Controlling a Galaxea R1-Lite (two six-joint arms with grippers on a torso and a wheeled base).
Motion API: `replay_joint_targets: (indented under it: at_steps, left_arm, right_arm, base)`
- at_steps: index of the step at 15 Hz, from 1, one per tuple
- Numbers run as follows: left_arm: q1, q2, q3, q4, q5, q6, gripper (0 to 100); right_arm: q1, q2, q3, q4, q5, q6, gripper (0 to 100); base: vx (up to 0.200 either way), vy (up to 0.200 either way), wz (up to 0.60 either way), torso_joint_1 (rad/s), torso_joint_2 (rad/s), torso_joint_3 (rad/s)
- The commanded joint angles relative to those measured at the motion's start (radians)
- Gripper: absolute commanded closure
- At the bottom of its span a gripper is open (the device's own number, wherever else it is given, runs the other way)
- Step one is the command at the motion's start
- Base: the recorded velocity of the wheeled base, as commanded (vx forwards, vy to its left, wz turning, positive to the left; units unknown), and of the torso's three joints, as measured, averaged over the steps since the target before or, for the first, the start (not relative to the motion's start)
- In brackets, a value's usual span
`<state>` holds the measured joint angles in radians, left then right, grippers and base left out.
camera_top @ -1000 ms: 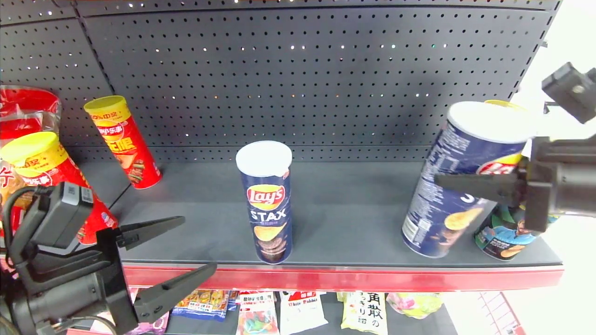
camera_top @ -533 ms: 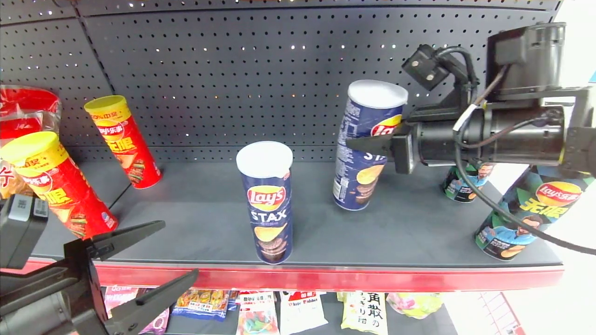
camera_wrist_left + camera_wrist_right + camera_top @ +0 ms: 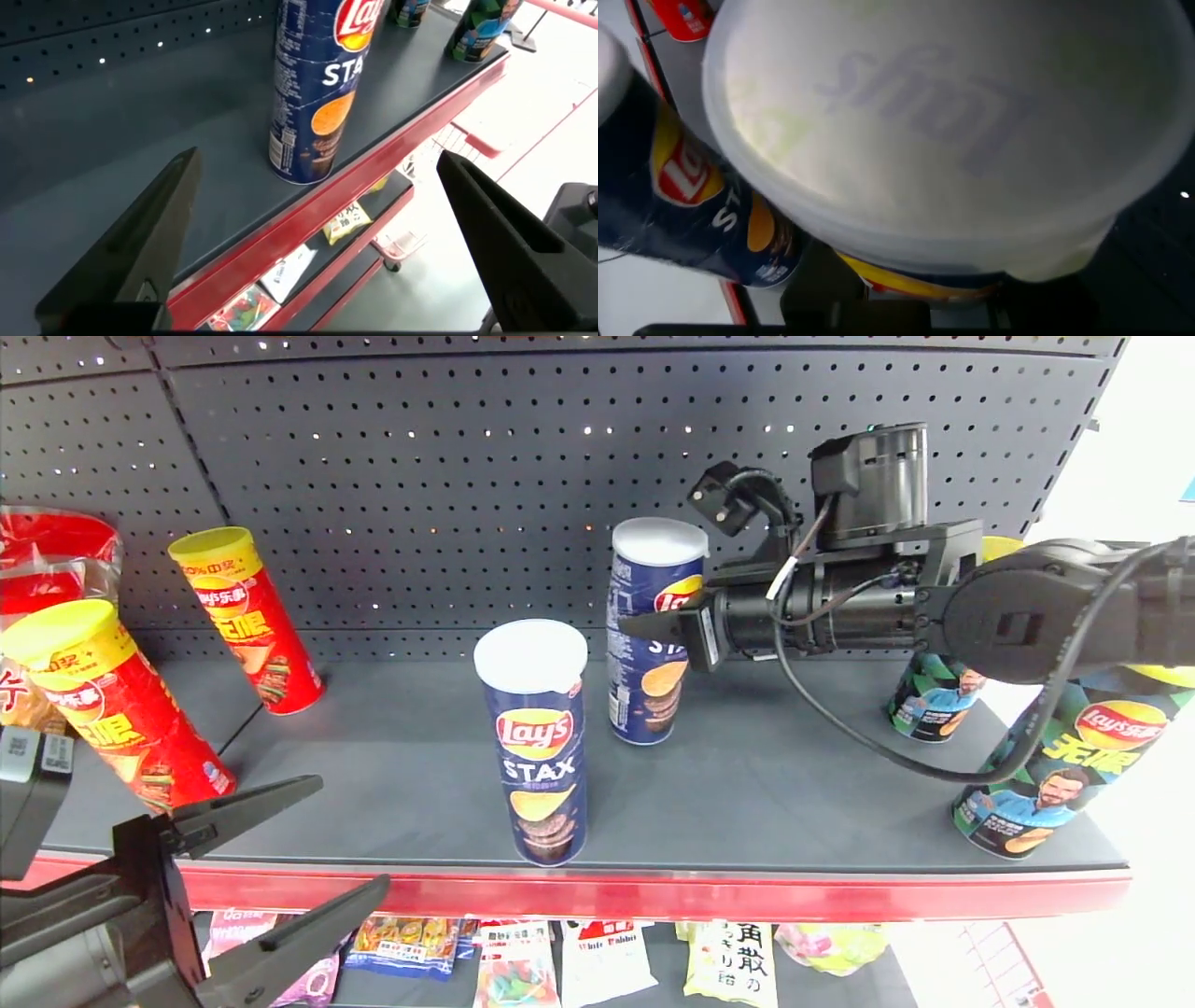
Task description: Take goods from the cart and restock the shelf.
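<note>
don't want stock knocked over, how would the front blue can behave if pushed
Tall and narrow on a small base, the front blue can would probably tip if pushed near its top. Once down, its round body would likely roll, perhaps off the shelf, as it stands near the edge.

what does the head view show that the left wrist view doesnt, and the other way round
Head view adds: the right gripper shut on a blue can toward the back of the shelf, and two red cans at the left. Left wrist view adds: the small-print side panel of the front blue can. Both: that front can, the open left gripper, and packets below.
</note>
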<state>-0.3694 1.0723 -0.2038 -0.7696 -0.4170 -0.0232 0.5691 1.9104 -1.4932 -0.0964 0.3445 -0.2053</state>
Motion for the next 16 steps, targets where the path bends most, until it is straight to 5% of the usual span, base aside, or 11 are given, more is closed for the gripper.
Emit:
replay_joint_targets:
  at_steps: [1, 16]
  left_arm:
    - [0.001, -0.006, 0.0, 0.0, 0.001, 0.0, 0]
    - [0.001, -0.078, 0.0, 0.087, 0.003, 0.002, 0]
  right_arm:
    - [0.012, 0.07, -0.048, 0.0, -0.001, -0.002, 100]
    - [0.055, 0.151, -0.15, 0.003, -0.005, 0.0, 100]
  base:
    - [0.0, 0.0, 0.0, 0.0, 0.0, 0.0]
    - [0.0, 0.0, 0.0, 0.0, 0.0, 0.0]
